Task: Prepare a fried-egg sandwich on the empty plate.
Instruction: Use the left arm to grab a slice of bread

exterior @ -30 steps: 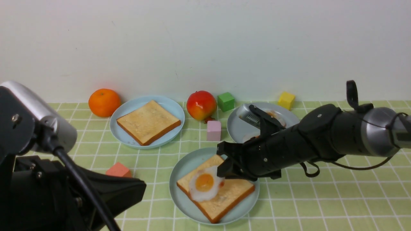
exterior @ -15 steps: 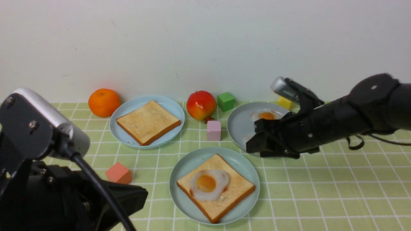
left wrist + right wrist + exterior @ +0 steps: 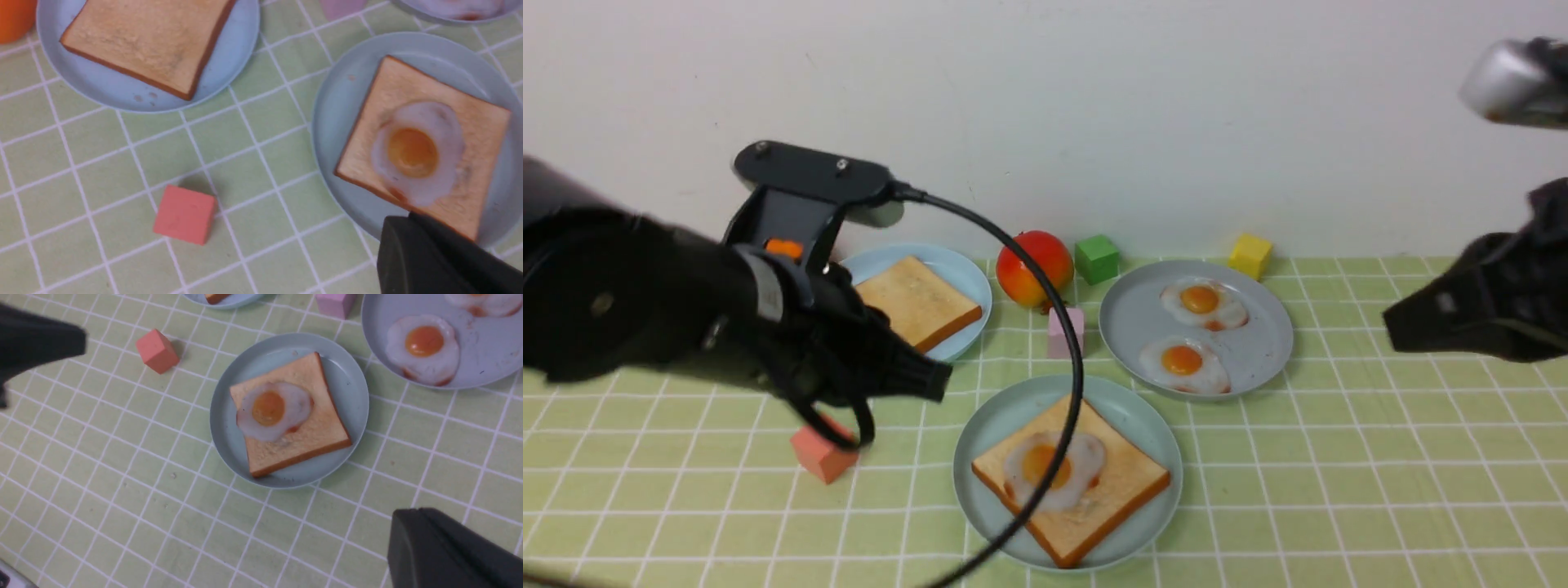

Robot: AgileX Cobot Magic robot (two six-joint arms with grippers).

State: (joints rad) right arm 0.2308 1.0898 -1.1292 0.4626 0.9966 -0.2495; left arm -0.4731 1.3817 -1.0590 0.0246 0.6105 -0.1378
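Observation:
A pale teal plate (image 3: 980, 441) near the front holds one toast slice (image 3: 1119, 482) with the lobed fried egg (image 3: 1054, 469) lying on top. The second toast slice (image 3: 923, 302) lies on a sky-blue plate (image 3: 968, 282) at the back left. My left gripper (image 3: 935, 382) is shut and empty, hovering between the two plates, left of the teal one. My right gripper (image 3: 1392, 327) is shut and empty, far right. The left wrist view shows the egg (image 3: 412, 151), the teal plate (image 3: 339, 102) and the second toast (image 3: 147, 36). The right wrist view shows the egg (image 3: 269, 410) on toast (image 3: 318, 437).
A grey plate (image 3: 1258, 343) at the back right holds two smoother fried eggs (image 3: 1183, 363). A red cube (image 3: 821, 457) lies left of the teal plate. A pink cube (image 3: 1063, 322), an apple (image 3: 1033, 265), a green cube (image 3: 1097, 258) and a yellow cube (image 3: 1250, 255) stand behind. A cable (image 3: 1074, 359) hangs over the teal plate.
My right gripper has left the egg on the toast and pulled back up and to the right. My left arm has swung forward over the table towards the plates.

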